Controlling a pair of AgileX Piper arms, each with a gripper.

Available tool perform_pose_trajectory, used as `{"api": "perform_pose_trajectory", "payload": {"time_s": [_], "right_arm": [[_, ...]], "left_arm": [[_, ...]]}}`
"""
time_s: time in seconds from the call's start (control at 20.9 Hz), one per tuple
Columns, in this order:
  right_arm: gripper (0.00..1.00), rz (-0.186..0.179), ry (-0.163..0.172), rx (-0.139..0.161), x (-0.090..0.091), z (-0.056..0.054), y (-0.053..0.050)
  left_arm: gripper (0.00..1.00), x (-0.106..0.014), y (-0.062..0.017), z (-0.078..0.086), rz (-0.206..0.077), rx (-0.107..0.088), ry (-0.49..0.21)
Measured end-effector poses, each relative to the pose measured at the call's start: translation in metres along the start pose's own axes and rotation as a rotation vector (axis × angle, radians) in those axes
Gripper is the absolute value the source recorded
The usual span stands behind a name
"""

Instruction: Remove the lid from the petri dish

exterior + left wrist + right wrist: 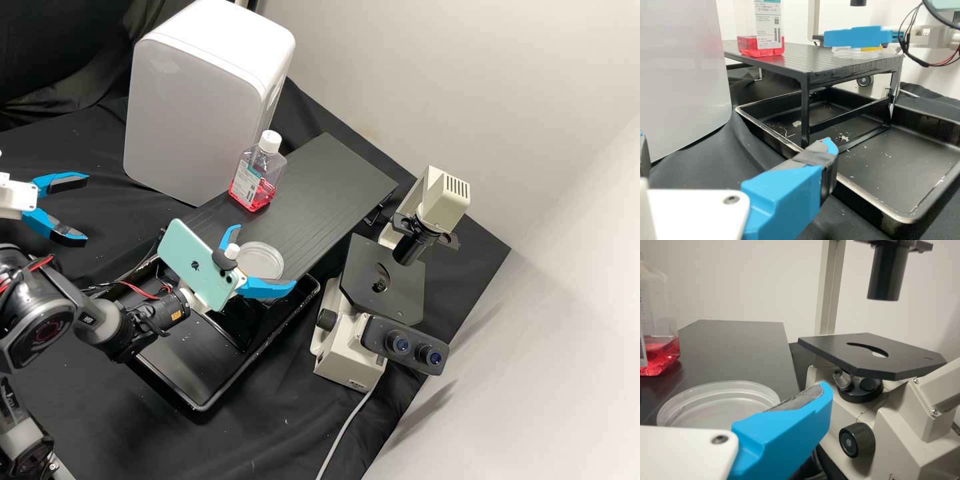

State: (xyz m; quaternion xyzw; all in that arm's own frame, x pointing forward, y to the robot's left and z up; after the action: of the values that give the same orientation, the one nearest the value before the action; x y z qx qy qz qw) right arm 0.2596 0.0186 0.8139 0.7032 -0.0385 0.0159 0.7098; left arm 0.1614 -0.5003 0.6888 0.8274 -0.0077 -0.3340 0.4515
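The clear petri dish [261, 259], with its lid on, rests near the front edge of the black ribbed platform [320, 187]. My right gripper [265, 259] is open and straddles the dish, one blue finger at each side, level with the lid. In the right wrist view the dish [715, 402] lies just beside my own blue finger [785, 430]. My left gripper [85, 207] is open and empty at the far left, well away from the dish. In the left wrist view the dish [854, 51] appears on the platform, under the right arm's finger [857, 36].
A flask of red liquid [256, 175] stands at the platform's left edge beside a tall white box [203, 93]. Under the platform lies a black tray [220, 360]. A microscope [393, 293] stands close to the right of the dish.
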Motion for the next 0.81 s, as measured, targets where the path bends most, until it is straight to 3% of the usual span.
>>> {"api": "perform_pose_trajectory", "payload": {"time_s": [0.24, 0.29, 0.43, 0.81], "right_arm": [[1.00, -0.004, -0.011, 0.002, 0.0005, 0.0018, -0.0015], [0.00, -0.001, -0.015, 0.005, 0.0005, 0.0022, -0.0012], [0.00, 0.006, -0.019, 0.008, 0.0005, 0.0026, -0.0006], [0.00, 0.006, -0.019, 0.008, 0.0005, 0.0026, -0.0006]], "left_arm": [[1.00, 0.0000, -0.0001, 0.0003, 0.000, 0.000, -0.001], [1.00, 0.0000, -0.0002, 0.0007, 0.000, -0.001, -0.001], [1.00, 0.0003, -0.0015, 0.0011, -0.007, 0.007, -0.002], [1.00, 0.0006, -0.0023, 0.0010, -0.010, 0.007, 0.000]]}}
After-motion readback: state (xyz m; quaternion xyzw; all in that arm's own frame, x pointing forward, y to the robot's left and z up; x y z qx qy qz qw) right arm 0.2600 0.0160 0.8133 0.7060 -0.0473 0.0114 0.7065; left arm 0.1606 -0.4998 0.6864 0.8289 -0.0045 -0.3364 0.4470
